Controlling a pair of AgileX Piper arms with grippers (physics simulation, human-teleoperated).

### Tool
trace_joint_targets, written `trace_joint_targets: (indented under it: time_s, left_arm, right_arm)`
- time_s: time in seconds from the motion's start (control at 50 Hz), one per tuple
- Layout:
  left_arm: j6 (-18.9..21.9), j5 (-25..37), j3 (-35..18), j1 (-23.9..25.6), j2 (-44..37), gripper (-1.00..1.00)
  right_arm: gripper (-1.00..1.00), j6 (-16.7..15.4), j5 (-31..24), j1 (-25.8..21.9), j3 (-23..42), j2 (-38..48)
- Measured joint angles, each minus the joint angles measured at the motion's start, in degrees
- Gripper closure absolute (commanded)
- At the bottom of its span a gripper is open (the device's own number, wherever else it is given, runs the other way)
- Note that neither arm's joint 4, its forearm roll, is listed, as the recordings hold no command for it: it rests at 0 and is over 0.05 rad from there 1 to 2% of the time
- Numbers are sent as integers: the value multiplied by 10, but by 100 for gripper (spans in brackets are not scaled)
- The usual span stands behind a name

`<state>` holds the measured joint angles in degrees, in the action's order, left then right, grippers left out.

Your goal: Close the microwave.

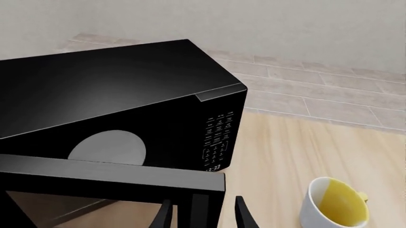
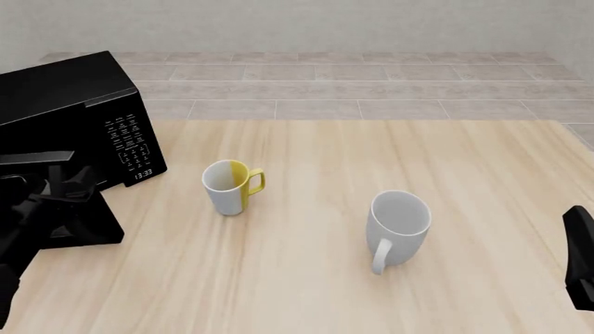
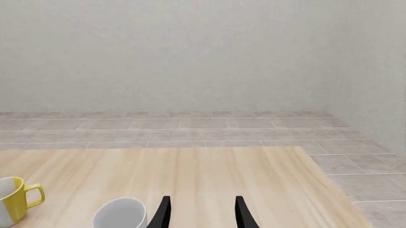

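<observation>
Left wrist view: the microwave [image 1: 120, 109] stands with its door [image 1: 114, 173] swung open; a pale round plate inside, nothing on it. Clock [image 1: 213, 167] reads 13:33. My left claw [image 1: 203, 214] fingers are apart, straddling the door's free edge. The yellow-and-white mug [image 1: 334, 203] looks empty.

Front view: the microwave sits far left on the tabletop [image 2: 371, 278]; the white mug [image 2: 399, 226] is empty.

Right wrist view: my right claw [image 3: 201, 213] is apart, holding nothing.

light: bright, even | shadows: faint | focus: sharp | glare: soft sheen on microwave [image 1: 95, 80]
</observation>
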<state>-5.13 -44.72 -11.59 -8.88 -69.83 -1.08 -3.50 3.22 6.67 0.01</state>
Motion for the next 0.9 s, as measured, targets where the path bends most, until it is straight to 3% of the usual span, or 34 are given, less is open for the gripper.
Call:
trace_joint_targets:
  time_s: [0.9]
  left_arm:
    - [-65, 54, -117, -25, -96, -100]
  right_arm:
    - [-100, -5, 4, -4, -2, 0]
